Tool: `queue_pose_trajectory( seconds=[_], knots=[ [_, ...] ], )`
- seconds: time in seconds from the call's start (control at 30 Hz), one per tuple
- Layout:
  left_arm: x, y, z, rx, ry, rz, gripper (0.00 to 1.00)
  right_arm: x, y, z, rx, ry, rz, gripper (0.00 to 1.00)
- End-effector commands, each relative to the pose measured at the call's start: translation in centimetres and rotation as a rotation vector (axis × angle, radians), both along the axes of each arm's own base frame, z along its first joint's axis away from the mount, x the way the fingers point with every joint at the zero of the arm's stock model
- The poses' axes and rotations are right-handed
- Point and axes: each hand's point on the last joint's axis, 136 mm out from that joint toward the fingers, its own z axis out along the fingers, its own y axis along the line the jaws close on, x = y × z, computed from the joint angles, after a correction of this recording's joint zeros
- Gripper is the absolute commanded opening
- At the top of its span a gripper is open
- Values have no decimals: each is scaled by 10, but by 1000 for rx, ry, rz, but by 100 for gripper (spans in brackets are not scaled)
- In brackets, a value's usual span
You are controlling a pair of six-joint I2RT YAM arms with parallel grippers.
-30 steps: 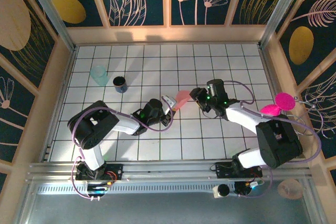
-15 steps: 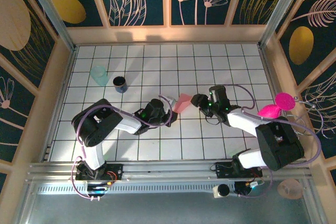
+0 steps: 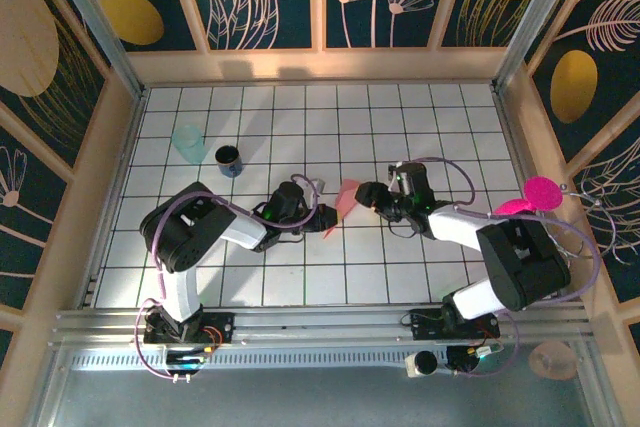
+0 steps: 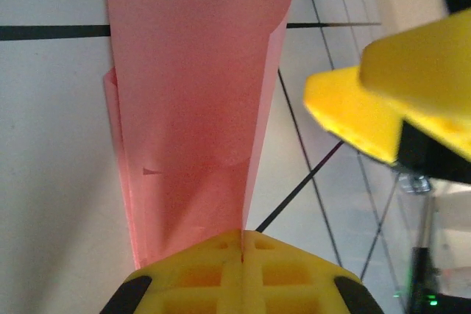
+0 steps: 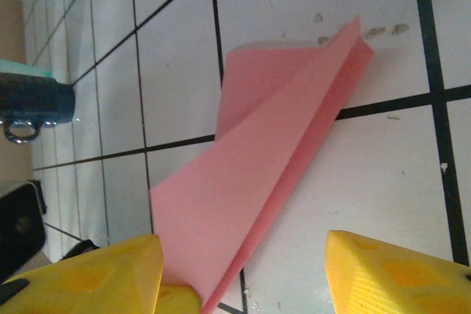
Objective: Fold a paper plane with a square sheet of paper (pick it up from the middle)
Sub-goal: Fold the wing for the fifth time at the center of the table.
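The left gripper (image 4: pixel 241 246) is clamped on the narrow end of the salmon paper plane (image 4: pixel 191 123), mid-table. The right gripper (image 5: pixel 243 259) stands spread, the plane's folded edge just beside one finger. Bare tiles lie around; the blue mug (image 5: pixel 37 104) sits well apart.

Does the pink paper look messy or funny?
Yes, a bit. The folded pink paper, pinched in the left gripper, looks uneven: its layers don't line up, and one edge pokes out along the side.

Salmon-pink paper plane (image 5: pixel 280 145), white black-gridded table (image 3: pixel 250 127)
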Motion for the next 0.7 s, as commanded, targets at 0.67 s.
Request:
queue_pose_trajectory(
  seconds=[0.67],
  knots=[
    [9,16,-7,-175,279,164,0,23,28,-20,-80,42,105,57]
  ],
)
